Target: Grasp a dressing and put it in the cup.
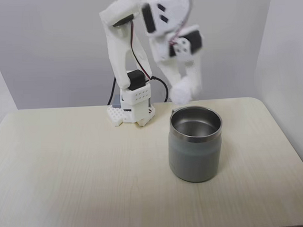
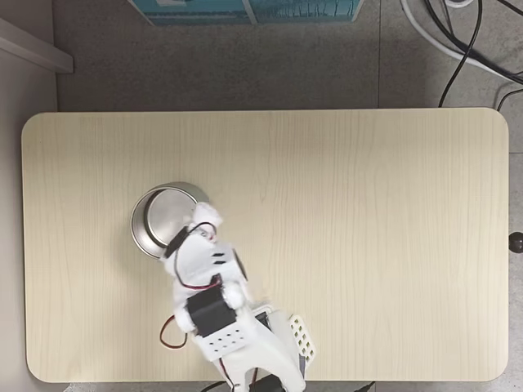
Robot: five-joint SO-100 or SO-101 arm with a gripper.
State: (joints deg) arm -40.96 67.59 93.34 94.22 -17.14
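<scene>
Fixed view from the front: the gripper pinches the dressing between its fingers, held just above the back rim of the cup on the table. Fixed view from above: the dressing sits over the cup's right edge, at the gripper.

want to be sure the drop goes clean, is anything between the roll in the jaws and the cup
Nothing visible blocks it. The white roll is held in the gripper above the back rim of the cup, whose mouth is open and looks empty. From above, the roll sits at the cup's rim edge.
</scene>
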